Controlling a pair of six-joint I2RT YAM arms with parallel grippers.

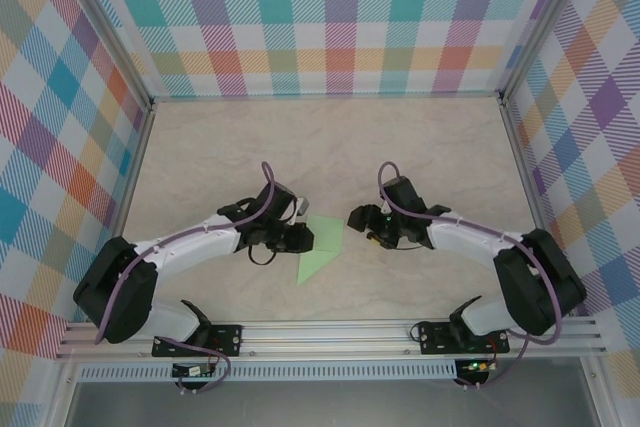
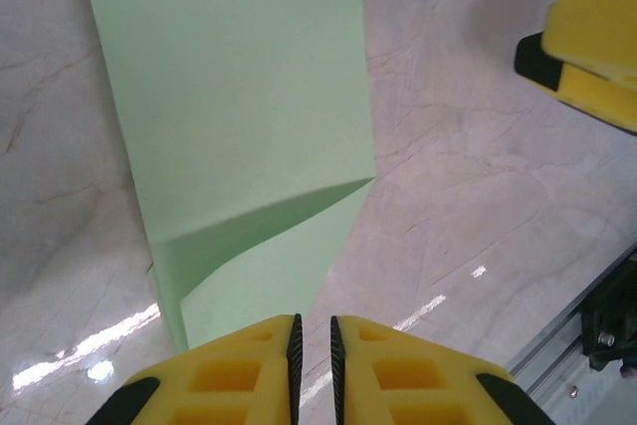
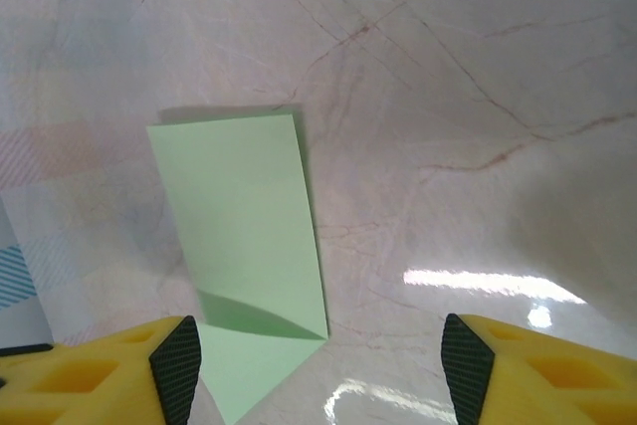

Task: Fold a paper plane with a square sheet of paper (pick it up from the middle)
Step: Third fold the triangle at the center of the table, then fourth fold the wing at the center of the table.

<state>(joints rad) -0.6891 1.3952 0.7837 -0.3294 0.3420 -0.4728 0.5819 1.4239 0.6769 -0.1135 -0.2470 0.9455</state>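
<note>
While the folded green sheet of paper [image 1: 322,247] (one corner lifted) lies on the table below the left gripper [image 1: 304,237], the right gripper [image 1: 358,224] is held wide open beside it, empty.

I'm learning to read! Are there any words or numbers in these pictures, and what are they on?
No words or numbers can be read anywhere.
The green paper is plain, the yellow fingers carry no marks, and the checked walls show only coloured stripes.
The small boards at the arm bases are too tiny to tell.
</note>
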